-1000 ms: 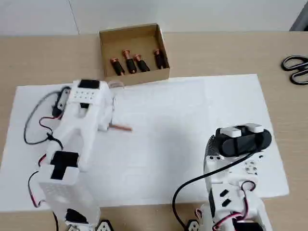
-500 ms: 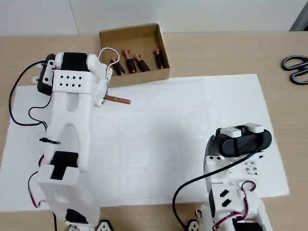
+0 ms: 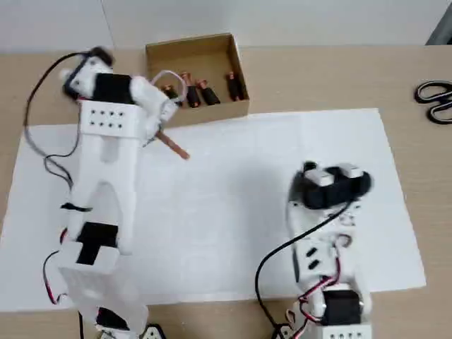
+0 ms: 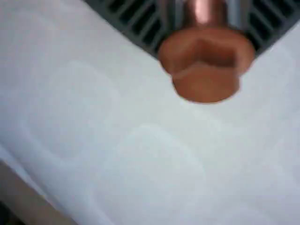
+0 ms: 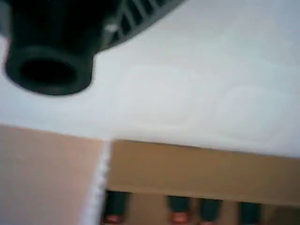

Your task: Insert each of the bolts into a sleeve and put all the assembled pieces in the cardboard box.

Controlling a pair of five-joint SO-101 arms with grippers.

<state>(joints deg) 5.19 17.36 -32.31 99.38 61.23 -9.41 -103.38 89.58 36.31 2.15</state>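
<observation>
My left gripper (image 3: 158,131) is shut on a copper bolt (image 3: 174,146), which slants out over the white sheet just in front of the cardboard box (image 3: 159,52). In the left wrist view the bolt's hex head (image 4: 205,65) points at the camera from between the dark jaws. Inside the box lie several assembled pieces (image 3: 192,92), black sleeves with copper heads. My right gripper (image 5: 61,28) is shut on a black sleeve (image 5: 48,70), its open end showing. The right arm (image 3: 328,187) stands over the sheet's right half, facing the box wall (image 5: 201,171).
A white paper sheet (image 3: 233,212) covers most of the wooden table. Scissors (image 3: 433,99) lie at the far right edge. Cables hang around both arms. There is free sheet between the two arms.
The left arm carried the bolt up and back toward the box, and the bolt now slants instead of lying level. The right arm has shifted left and forward over the sheet.
</observation>
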